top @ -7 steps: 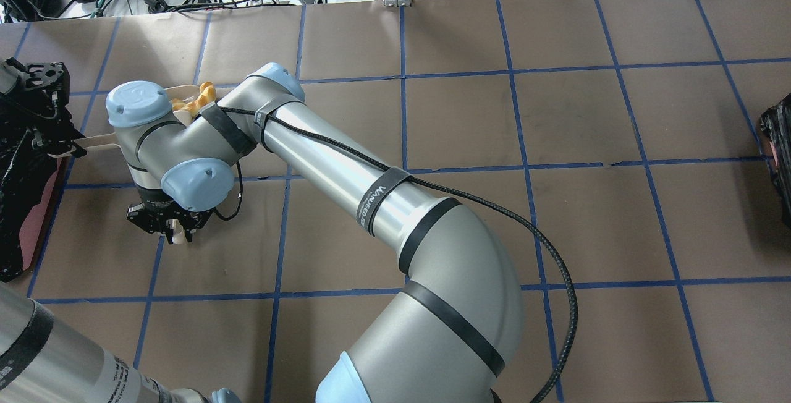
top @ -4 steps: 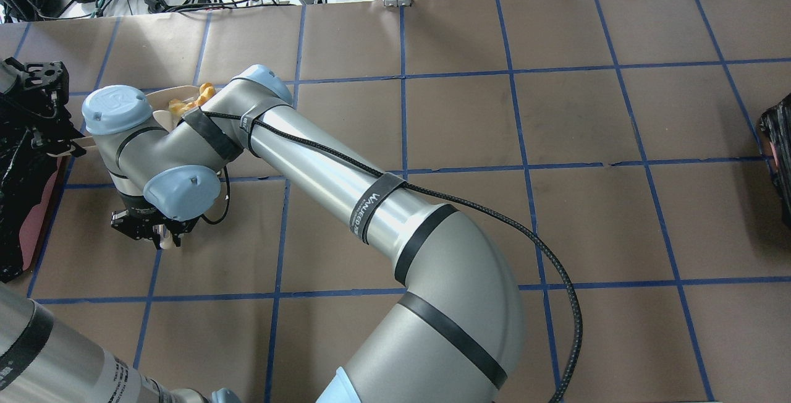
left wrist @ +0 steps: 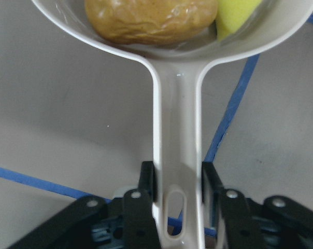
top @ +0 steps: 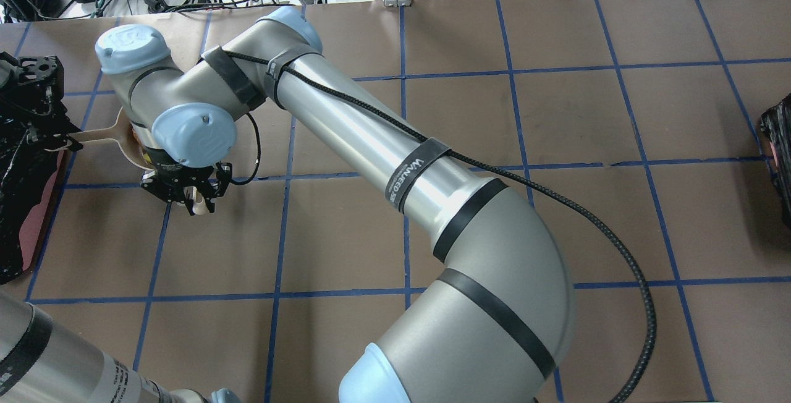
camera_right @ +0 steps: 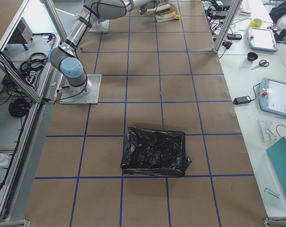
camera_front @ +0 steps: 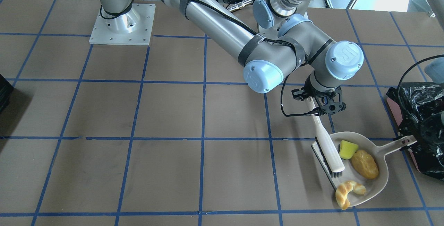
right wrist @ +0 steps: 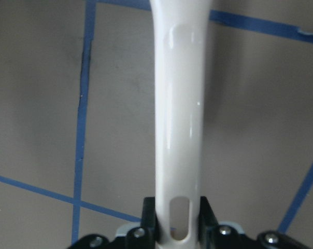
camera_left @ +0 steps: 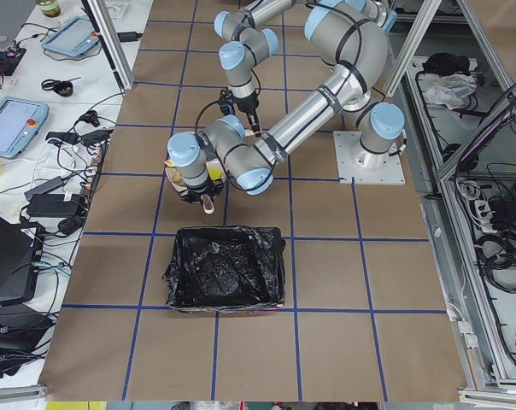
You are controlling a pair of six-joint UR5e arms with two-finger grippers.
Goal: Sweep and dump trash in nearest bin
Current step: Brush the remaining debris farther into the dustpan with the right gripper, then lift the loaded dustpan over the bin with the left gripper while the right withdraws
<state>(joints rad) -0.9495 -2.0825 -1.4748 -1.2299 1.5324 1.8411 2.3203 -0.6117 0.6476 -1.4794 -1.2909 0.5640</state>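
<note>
Since 0.6 s ago right gripper [camera_front: 321, 106] shifted toward far edge of table [camera_front: 173, 115], clenched on brush [camera_front: 329, 149] handle, bristles at dustpan [camera_front: 381, 174] lip, left gripper [left wrist: 178, 179] clamped on pan handle, yellow-green wedge [camera_front: 348, 149], brown potato piece [camera_front: 365, 164] and croissant [camera_front: 347, 191] in pan, bin [camera_front: 421, 97] just beside, toward table's left end.

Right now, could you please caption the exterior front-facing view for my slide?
Right claw holds the brush across the dustpan mouth; wedge, potato and croissant inside, left claw on its handle.
</note>
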